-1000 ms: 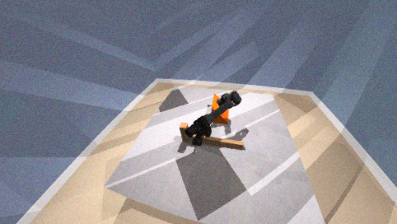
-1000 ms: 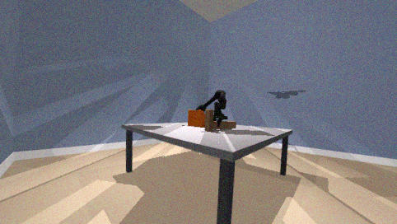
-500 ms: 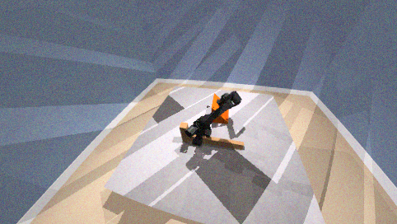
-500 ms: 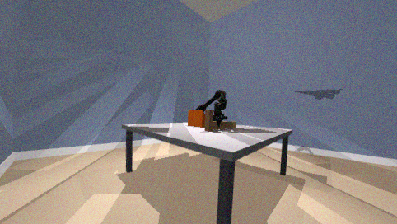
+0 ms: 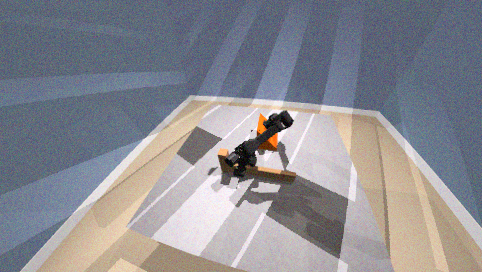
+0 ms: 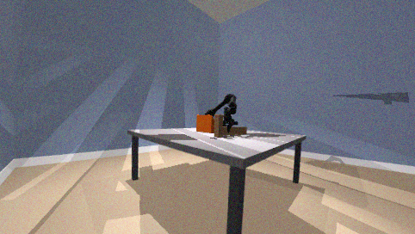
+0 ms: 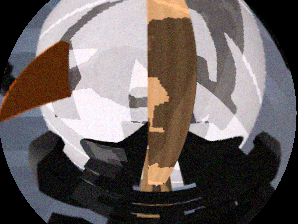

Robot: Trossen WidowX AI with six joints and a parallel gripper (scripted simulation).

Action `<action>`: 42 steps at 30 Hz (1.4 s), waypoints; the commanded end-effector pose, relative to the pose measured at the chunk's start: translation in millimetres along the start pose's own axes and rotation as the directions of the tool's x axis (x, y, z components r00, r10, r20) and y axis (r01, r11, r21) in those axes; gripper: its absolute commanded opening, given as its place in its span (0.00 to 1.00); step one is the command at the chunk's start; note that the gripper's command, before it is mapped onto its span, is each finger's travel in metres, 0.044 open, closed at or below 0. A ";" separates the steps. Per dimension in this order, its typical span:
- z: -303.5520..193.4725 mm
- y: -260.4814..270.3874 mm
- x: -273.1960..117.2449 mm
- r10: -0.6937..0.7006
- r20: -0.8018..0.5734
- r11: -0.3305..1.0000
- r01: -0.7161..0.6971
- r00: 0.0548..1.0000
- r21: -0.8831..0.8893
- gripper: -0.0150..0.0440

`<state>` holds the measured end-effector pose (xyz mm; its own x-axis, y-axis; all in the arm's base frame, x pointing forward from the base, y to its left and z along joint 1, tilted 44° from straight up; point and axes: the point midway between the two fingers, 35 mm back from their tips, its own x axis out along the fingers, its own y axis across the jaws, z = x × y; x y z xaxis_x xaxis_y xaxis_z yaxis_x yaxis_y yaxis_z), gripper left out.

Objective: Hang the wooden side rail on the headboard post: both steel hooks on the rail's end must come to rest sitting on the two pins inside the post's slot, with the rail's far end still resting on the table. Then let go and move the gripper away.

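The wooden side rail (image 5: 276, 173) (image 6: 240, 130) (image 7: 172, 95) lies low and roughly level along the table (image 5: 192, 215) (image 6: 185, 144). Its near end is at the headboard post (image 5: 222, 156) (image 6: 218, 125), which stands upright at the rail's left in the top and exterior views. My gripper (image 5: 240, 172) (image 6: 230, 130) (image 7: 160, 124) is shut on the rail close to the post, with a finger on each side of it. In the wrist view the rail runs up and away between the fingers. The hooks, the pins and the slot cannot be made out, so whether the hooks sit on the pins cannot be told.
An orange block (image 5: 271, 142) (image 6: 204, 123) (image 7: 42, 80) stands behind the post, beside the arm. The arm reaches over from the back of the table, passing in front of the orange block in the top view. Dark shadows cross the table around the rail.
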<state>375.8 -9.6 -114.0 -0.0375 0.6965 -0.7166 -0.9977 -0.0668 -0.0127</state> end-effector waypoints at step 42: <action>28.3 -0.3 -39.1 0.002 -0.006 1.000 -0.002 1.000 -0.008 1.00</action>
<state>376.1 -16.7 -66.1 -0.0382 0.6919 -0.7210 -0.9972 -0.0728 -0.0170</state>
